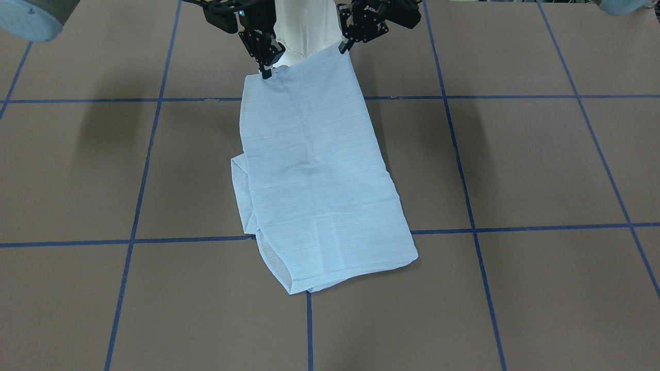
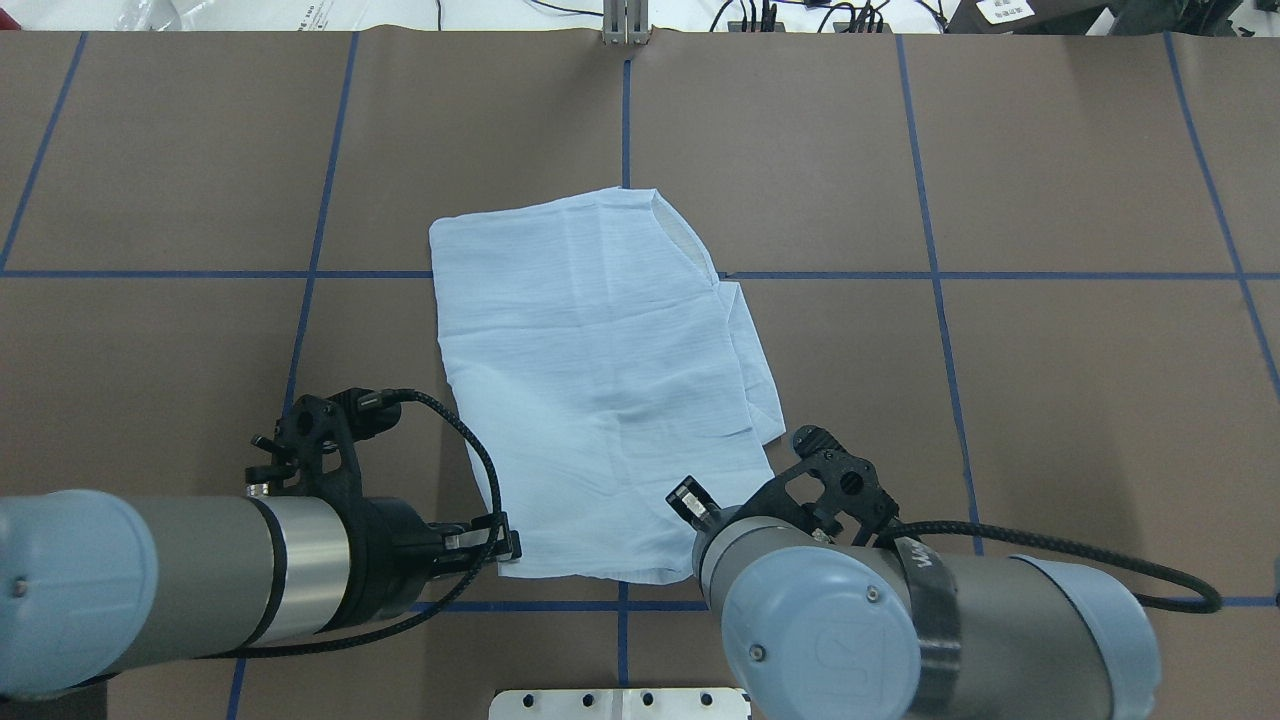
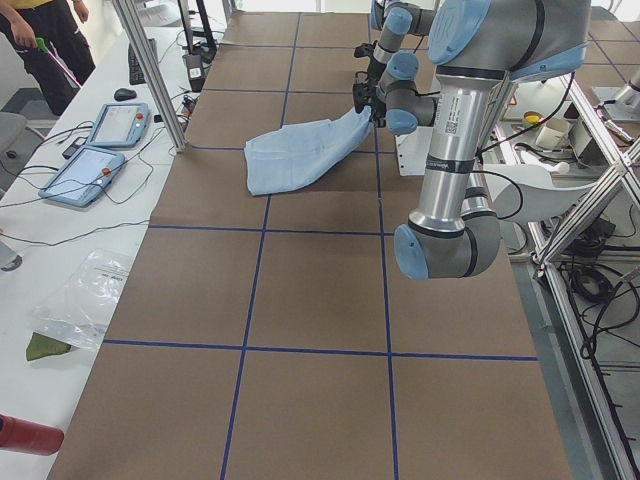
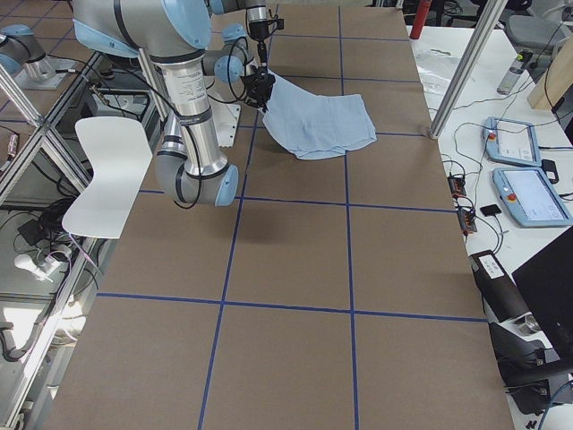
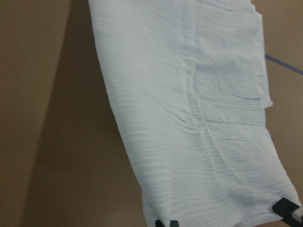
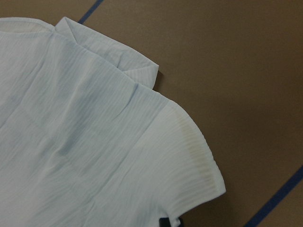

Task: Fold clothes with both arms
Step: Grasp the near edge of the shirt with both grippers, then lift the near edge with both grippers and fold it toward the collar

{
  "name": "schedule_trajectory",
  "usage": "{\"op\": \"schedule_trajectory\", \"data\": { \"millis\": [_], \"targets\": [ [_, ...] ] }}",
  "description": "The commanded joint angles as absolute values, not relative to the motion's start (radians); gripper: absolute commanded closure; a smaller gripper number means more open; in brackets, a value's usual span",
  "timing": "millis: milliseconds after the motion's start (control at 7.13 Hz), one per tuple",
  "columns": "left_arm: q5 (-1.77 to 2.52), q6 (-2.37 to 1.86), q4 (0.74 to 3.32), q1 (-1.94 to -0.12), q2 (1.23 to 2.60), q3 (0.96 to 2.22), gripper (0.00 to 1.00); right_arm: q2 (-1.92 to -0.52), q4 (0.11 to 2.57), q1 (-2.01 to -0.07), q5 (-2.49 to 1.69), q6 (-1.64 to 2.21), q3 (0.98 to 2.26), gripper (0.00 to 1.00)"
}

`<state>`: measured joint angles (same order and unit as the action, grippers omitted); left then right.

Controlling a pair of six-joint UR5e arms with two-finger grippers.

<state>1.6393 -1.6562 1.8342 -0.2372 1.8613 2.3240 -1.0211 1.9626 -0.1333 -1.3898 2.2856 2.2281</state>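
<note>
The clothes are one light blue striped shirt (image 1: 319, 170), folded into a long panel on the brown table (image 2: 1050, 400). Its far end rests on the table. Its near edge is lifted toward the robot in the exterior left view (image 3: 345, 130). My left gripper (image 1: 343, 49) is shut on one near corner, and my right gripper (image 1: 265, 72) is shut on the other. From overhead, the left gripper (image 2: 505, 548) meets the shirt (image 2: 590, 380) at its near left corner, while the right wrist hides the right fingertips. Both wrist views show cloth running away from the fingertips (image 5: 166, 222) (image 6: 170, 221).
Blue tape lines (image 1: 464, 229) grid the table. The white pedestal base (image 2: 620, 703) stands between the arms. A side bench holds two tablets (image 3: 100, 150), a metal post (image 3: 150, 70) rises at the table edge, and a person (image 3: 40, 40) stands beyond it.
</note>
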Motion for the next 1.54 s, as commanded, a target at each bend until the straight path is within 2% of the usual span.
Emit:
{"op": "schedule_trajectory", "data": {
  "millis": [0,561,842,1403],
  "targets": [
    [1.643,-1.666,1.76,-0.225,1.867,2.372,1.0,-0.997,2.034,-0.117,-1.387,2.281,2.275,1.0],
    [1.64,-1.632,1.718,-0.317,1.867,2.264,1.0,-0.879,2.02,-0.168,-1.253,2.091,2.111,1.0],
    [1.641,-1.553,1.691,-0.414,1.867,2.241,1.0,-0.809,1.865,-0.253,-1.252,2.019,1.935,1.0],
    [1.631,-1.475,1.68,-0.54,1.997,1.993,1.0,-0.694,1.645,-0.377,-1.253,1.866,1.616,1.0]
  ]
}}
